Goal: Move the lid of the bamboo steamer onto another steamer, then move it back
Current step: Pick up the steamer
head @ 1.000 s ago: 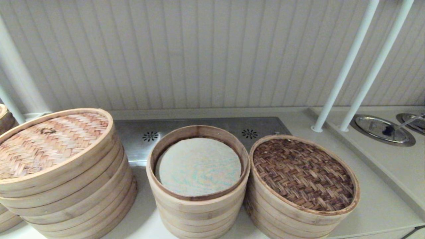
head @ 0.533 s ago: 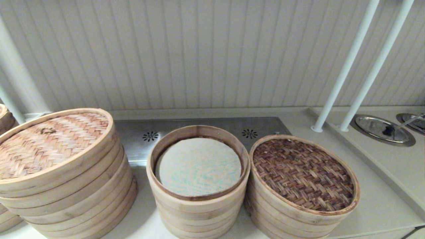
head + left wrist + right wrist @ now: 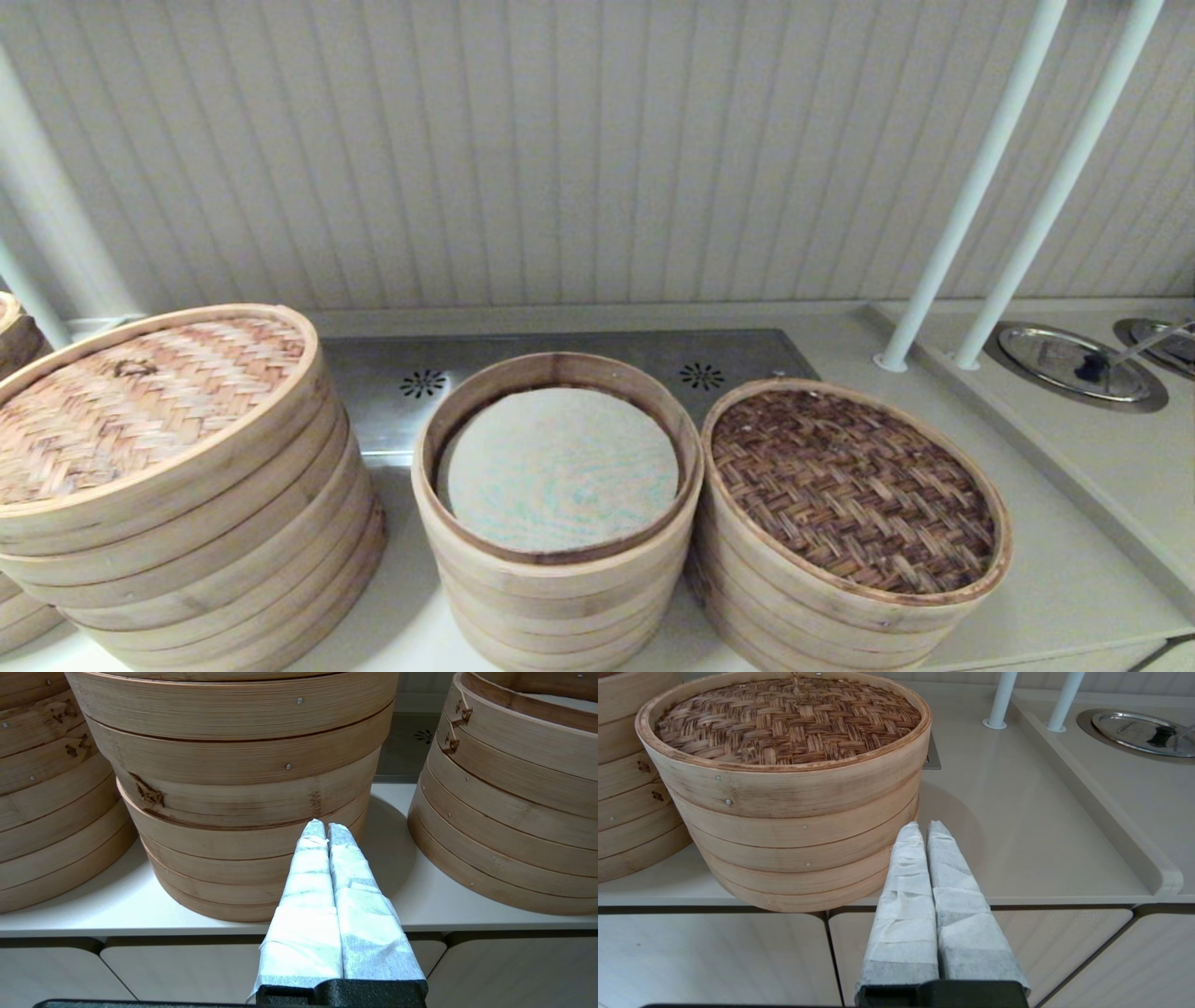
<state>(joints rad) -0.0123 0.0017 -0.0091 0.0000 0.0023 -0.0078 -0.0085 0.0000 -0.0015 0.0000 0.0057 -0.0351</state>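
Note:
The bamboo steamer lid (image 3: 854,490), dark brown herringbone weave in a pale hoop, lies flat on top of the right-hand stack of rings (image 3: 822,625); the right wrist view also shows the lid (image 3: 789,718). To its left stands an uncovered steamer (image 3: 560,593) with a dark-stained inner rim and a pale liner (image 3: 560,471). Neither arm shows in the head view. My right gripper (image 3: 927,828) is shut and empty, low in front of the counter edge by the lid's stack. My left gripper (image 3: 326,828) is shut and empty, before the widest stack (image 3: 233,765).
The widest stack (image 3: 187,523) at the left carries a lighter tan lid with a knot handle (image 3: 140,401). A further stack (image 3: 42,812) stands beyond it. Two white poles (image 3: 971,187), a raised ledge (image 3: 1111,826) and metal dishes (image 3: 1074,364) are on the right. Bare counter lies right of the lid's stack.

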